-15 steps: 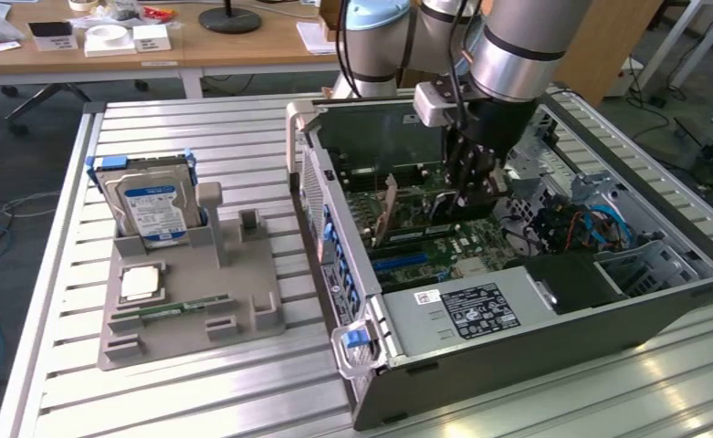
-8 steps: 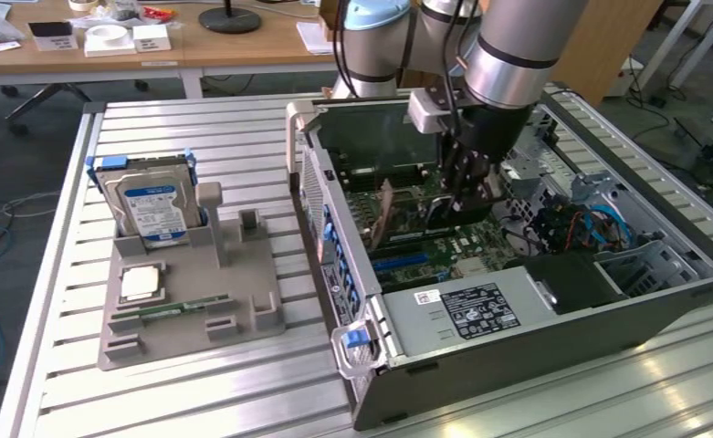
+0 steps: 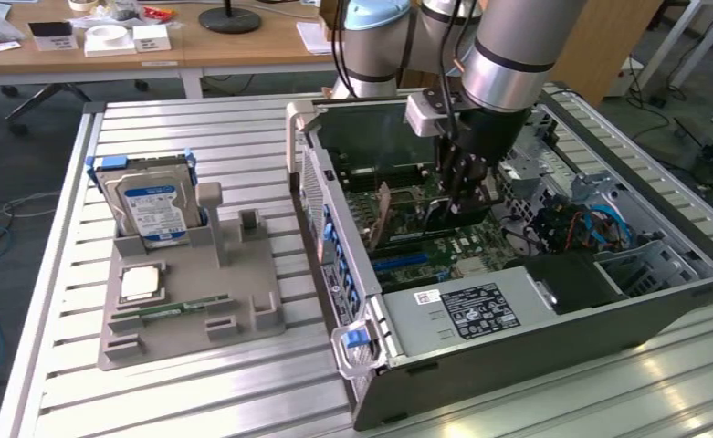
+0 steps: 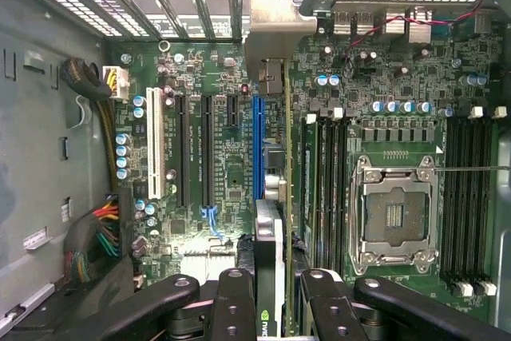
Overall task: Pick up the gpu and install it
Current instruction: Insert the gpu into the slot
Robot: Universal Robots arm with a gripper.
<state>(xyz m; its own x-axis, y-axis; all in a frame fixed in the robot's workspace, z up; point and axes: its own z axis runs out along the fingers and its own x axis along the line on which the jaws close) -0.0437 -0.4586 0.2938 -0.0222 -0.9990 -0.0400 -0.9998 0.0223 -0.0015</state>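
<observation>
The gpu (image 4: 271, 225) is seen edge-on in the wrist view, a thin dark card with a green logo near my fingers (image 4: 232, 297) and a silvery end bracket (image 4: 267, 49) by the rear slot openings. My gripper (image 4: 272, 287) is shut on it, one finger on each side. The card hangs just beside the blue expansion slot (image 4: 257, 141) on the motherboard. In the exterior view my gripper (image 3: 466, 196) reaches down inside the open computer case (image 3: 369, 301), holding the gpu (image 3: 411, 217) upright above the board.
On the table at the exterior view's left, a grey holder (image 3: 240, 315) carries a silver hard drive (image 3: 149, 205), a CPU chip (image 3: 141, 283) and a green RAM stick (image 3: 180, 307). Inside the case are the CPU socket (image 4: 391, 213), RAM slots (image 4: 323, 189), cable bundles (image 4: 100, 229) and the power supply (image 3: 478, 310).
</observation>
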